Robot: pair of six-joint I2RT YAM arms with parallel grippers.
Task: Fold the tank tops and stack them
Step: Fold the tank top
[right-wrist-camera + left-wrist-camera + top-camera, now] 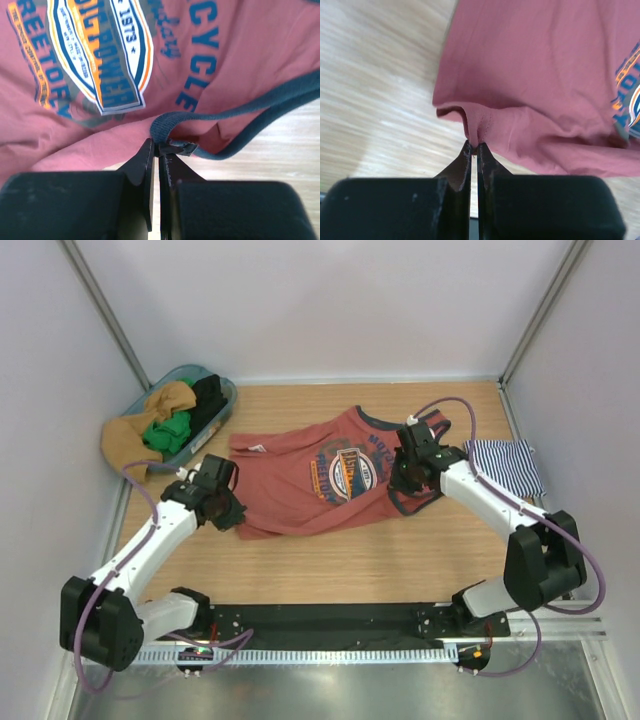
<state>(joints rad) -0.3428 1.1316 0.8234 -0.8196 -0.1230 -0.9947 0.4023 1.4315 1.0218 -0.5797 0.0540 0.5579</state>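
1. The rust-red tank top (310,480) lies spread on the middle of the table (400,560). Its printed chest graphic faces up, and its neck side points to my right.
2. My left end effector (474,146) is closed to a narrow line. It pinches a small fold of the red cloth at the hem corner on my left, and the cloth there makes a little ridge just above the tips.
3. My right end effector (159,147) is also nearly closed. It grips the navy trim of the same top, where the band makes a loop at an arm opening.
4. The striped tank top (505,465) lies as a folded piece at the far right edge of the table, just beside my right forearm. I cannot tell for sure if it touches the red top, because my arm covers this place.
5. A blue basket (225,400) stands in the far left corner. It holds a mustard cloth (130,435) that hangs over its rim, a green cloth (165,430) and a black cloth (207,395).
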